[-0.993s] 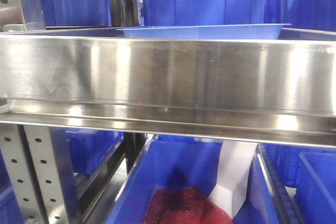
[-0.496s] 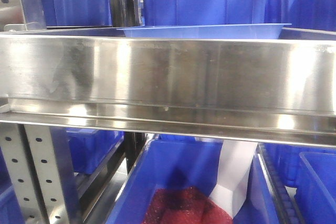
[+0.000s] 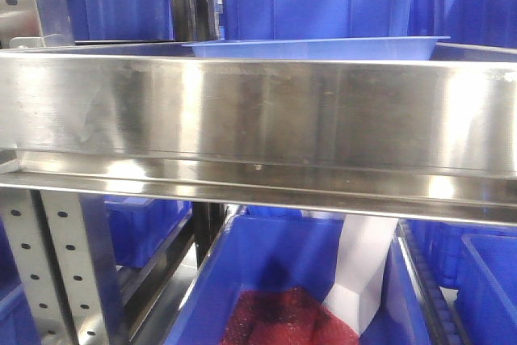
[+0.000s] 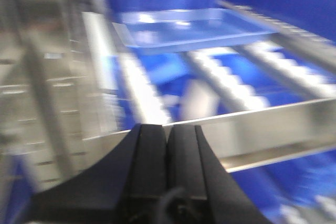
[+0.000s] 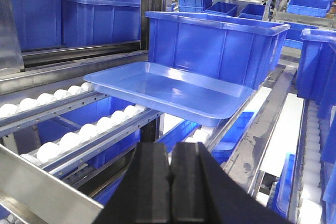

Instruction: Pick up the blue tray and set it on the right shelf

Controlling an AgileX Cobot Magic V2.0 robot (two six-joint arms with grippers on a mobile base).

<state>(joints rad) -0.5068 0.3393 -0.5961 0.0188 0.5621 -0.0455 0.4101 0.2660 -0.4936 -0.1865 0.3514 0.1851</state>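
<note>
- Nearest in each wrist view, the left hand (image 4: 168, 135) and the right hand (image 5: 170, 169) are both showing black fingers pressed together, clenched on nothing; the left wrist view is blurring badly, so little else there is reading sharply.
- Just beyond the hands, the wide brushed stainless-steel front rail (image 3: 258, 115) of the right shelf is crossing the front view, with a perforated metal upright (image 3: 65, 268) standing below its left end.
- Behind that rail, rows of white rollers in metal tracks (image 5: 79, 135) are forming the shelf bed.
- The shallow glossy light-blue plastic tray (image 5: 168, 90) is lying flat on those rollers, past the rail and apart from both hands; in the front view only its rim (image 3: 319, 48) is peeking above the rail.
- Behind the tray, a deep dark-blue plastic storage bin (image 5: 215, 45) is standing close to its far edge.
- Judging by this, the placing step is looking finished: the tray is sitting on the shelf and neither hand is holding it.
- The next move is likely calling for both arms to back straight out over the rail without nudging the tray.
</note>
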